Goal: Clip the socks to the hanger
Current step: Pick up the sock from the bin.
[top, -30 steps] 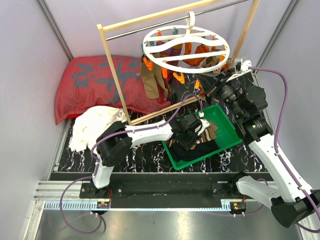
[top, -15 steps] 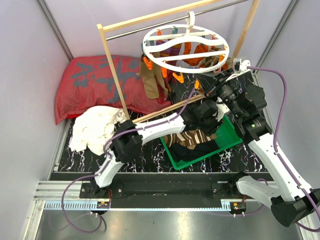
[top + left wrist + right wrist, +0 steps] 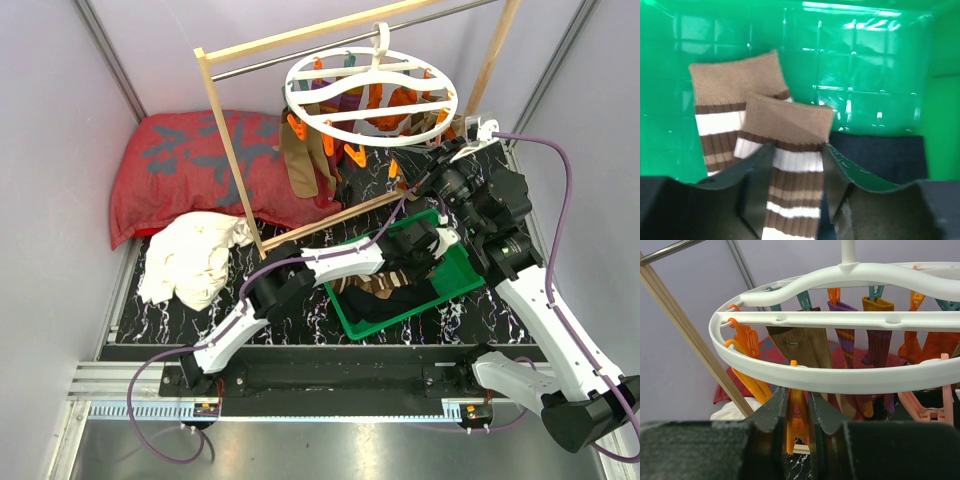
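The white ring hanger (image 3: pixel 372 90) hangs from the rod, with several socks clipped at its far side. In the right wrist view a brown ribbed sock (image 3: pixel 805 345) and a purple-and-orange sock (image 3: pixel 845 340) hang under the ring (image 3: pixel 840 380). My right gripper (image 3: pixel 796 390) is shut on an orange clip (image 3: pixel 799 412) just below the ring's near edge. My left gripper (image 3: pixel 797 147) is open, low in the green bin (image 3: pixel 865 65). Its fingers straddle a brown-and-cream striped sock (image 3: pixel 790 125). A second striped sock (image 3: pixel 725 95) lies to the left and a navy sock (image 3: pixel 885 150) to the right.
A pale wooden frame (image 3: pixel 225 140) with a metal rod carries the hanger. A red patterned pillow (image 3: pixel 190 165) lies at the back left and a white cloth (image 3: pixel 195 255) in front of it. The green bin (image 3: pixel 455 275) sits between the arms on the dark marbled mat.
My left arm has stretched further right across the bin, and its gripper now sits lower over the striped socks. My right gripper has stayed at the orange clip.
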Tool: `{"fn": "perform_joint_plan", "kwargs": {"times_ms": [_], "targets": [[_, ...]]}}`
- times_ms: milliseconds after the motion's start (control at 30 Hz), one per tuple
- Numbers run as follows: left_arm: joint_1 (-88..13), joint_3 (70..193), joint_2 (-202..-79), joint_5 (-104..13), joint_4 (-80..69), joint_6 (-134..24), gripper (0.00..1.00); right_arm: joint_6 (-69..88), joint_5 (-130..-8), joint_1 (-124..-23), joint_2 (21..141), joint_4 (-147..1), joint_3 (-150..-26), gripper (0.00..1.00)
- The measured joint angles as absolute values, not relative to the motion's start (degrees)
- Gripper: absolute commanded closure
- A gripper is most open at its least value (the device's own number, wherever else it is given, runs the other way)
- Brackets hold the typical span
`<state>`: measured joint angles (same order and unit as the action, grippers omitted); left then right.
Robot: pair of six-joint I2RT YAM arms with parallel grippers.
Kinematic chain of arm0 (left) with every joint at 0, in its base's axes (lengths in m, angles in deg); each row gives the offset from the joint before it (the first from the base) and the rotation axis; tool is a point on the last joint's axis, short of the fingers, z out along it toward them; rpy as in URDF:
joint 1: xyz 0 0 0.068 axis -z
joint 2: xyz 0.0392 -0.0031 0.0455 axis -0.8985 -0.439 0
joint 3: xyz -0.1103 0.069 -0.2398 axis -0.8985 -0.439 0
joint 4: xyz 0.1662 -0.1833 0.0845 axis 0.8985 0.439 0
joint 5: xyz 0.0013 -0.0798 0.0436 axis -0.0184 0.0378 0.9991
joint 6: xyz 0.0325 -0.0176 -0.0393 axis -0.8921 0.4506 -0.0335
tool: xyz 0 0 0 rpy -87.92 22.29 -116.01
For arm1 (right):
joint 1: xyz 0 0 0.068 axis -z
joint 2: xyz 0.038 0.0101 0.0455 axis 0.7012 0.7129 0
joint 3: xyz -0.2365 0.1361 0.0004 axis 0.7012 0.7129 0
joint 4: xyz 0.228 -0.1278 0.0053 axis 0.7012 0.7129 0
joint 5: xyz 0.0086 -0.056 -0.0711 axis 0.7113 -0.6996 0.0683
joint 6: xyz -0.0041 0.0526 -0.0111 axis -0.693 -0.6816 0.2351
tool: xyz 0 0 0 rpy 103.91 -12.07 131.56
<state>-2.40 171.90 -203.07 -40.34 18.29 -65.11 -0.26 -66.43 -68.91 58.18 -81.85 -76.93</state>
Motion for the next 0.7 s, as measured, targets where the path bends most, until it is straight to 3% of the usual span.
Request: {"fn": "perform_joint_plan", "kwargs": {"times_ms": [67,167,333,700], "targets": [[-2.4,172.0,-203.2,-40.3,17.5,-65.1,0.82,-0.3,-66.4,-68.9,58.2,-81.9,-76.9,0.81],[-2.5,172.0,-203.2,-40.4,17.4,-65.4,0.96,-0.3,-66.4,-68.9,58.2,-81.8,-76.9,0.81],[-2.5,167.6,-201.1,-40.5,13.9,-65.4,0.92,-0.3,-66.4,-68.9,58.2,-81.8,-76.9,0.81],[-2.5,151.8,-182.0,-41.3,8.8,-64.9,0.79,0.1,-66.5,-68.9,58.2,-81.8,-76.9,0.81]]}}
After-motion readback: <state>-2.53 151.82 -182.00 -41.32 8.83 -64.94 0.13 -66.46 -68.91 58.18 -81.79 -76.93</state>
